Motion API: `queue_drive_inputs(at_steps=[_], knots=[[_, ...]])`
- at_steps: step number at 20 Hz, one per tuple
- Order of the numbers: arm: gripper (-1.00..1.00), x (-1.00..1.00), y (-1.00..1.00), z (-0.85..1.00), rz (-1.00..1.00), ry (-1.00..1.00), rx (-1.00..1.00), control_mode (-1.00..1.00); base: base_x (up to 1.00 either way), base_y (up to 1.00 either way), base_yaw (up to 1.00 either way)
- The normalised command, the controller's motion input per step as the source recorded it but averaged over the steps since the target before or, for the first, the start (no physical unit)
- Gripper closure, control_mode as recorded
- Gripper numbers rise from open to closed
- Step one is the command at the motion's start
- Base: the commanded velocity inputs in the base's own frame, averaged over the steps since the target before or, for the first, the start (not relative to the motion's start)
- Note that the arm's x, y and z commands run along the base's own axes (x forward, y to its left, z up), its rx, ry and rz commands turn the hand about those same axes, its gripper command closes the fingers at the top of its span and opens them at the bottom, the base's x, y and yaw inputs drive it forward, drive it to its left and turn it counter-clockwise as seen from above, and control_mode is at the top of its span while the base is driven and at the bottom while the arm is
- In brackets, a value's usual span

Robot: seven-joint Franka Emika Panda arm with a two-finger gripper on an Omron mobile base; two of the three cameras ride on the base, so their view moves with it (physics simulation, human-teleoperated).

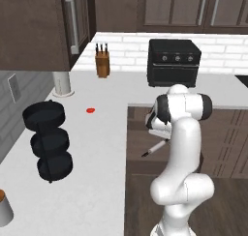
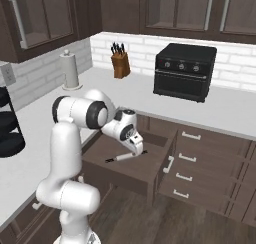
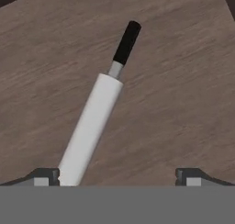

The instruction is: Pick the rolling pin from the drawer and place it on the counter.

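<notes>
Dark brown cabinets and a white L-shaped tabletop (image 2: 235, 110) make up this rendered kitchen, with a black toaster oven (image 2: 185, 70), a knife block (image 2: 120, 62) and a paper towel roll (image 2: 70, 70) along the brick backsplash. The drawer (image 2: 127, 170) is pulled wide open below the tabletop edge, and the rolling pin (image 2: 125, 157) is lying flat on its wooden floor, so nothing's been lifted yet.

The tool (image 2: 136, 147) hangs down inside the drawer right over the pin. From the hand view the two tips sit far apart at the bottom, so it's spread wide and holding nothing. The pin's pale barrel (image 3: 89, 126) runs diagonally up from beside the left fingertip (image 3: 45, 177), with the dark handle (image 3: 127, 42) pointing away. So it's off to one side of the gap, not centred between the tips.

My take on handling: looks like a stiff, light, smooth cylinder, which means it'll want to roll or slide out if pinched badly. I'd grab the thick pale barrel near its middle, fingers closing across it, not the skinny handle, since a grip near an end would let it tip. The tool probably needs to shift left and maybe rotate a bit first. Not fragile, so a firm squeeze seems fine.
</notes>
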Motion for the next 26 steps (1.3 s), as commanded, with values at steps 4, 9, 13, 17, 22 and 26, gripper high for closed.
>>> queue_drive_inputs(at_steps=[4,9,13,17,22,26], knots=[[-1.0,0.23,0.0,-0.5,0.0,0.0,0.0,-1.0,0.0,0.0,0.0],[-1.0,0.46,0.1,-0.48,0.0,0.0,0.0,-1.0,0.0,0.0,0.0],[-1.0,0.44,0.15,-0.49,-0.01,0.0,0.0,-1.0,0.0,0.0,0.0],[-1.0,0.24,0.04,-0.57,0.0,0.0,0.0,-1.0,0.0,0.0,0.0],[1.0,0.05,0.01,-0.52,0.0,0.0,0.0,-1.0,0.0,0.0,0.0],[1.0,0.0,-0.02,-0.21,-0.02,0.0,0.0,-1.0,0.0,0.0,0.0]])
